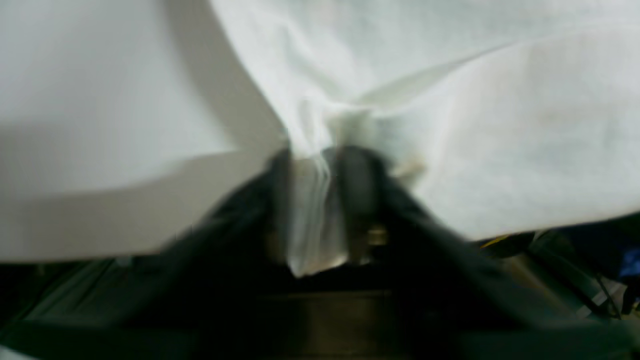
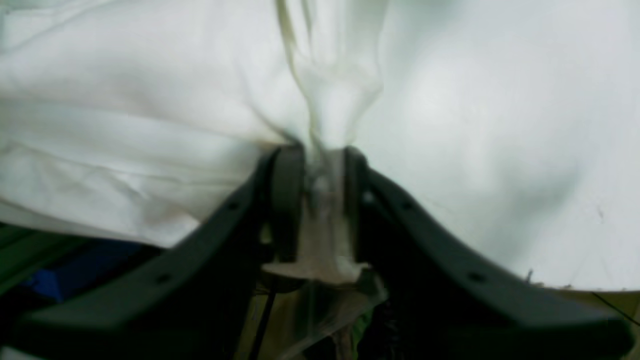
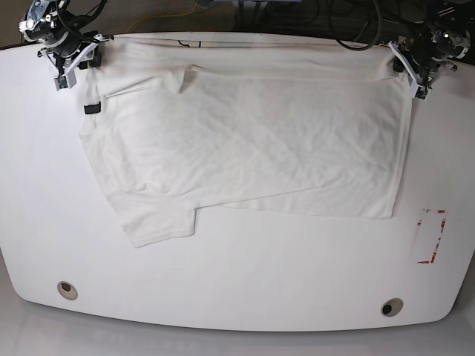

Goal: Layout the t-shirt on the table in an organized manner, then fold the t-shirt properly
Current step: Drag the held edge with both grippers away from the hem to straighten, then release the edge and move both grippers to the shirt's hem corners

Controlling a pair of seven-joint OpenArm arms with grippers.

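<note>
Left gripper and right gripper each pinch t-shirt fabric near table edge.

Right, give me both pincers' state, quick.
Left pincer: closed on the shirt.
Right pincer: closed on the shirt too.

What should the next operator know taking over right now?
Left black gripper: cloth between its jaws, at one end of the shirt's robot-side edge.
Right black gripper: cloth between its jaws, at the other end.
Job's things: white short-sleeved cotton t-shirt spread broadly on the glossy white tabletop, a sleeve sticking out on the far side, robot-side edge doubled over and creased. Whether either grip is firm, I can't tell.
Done: shirt mostly spread.
Left: straighten the robot-side edge and sleeves, then fold properly.
</note>
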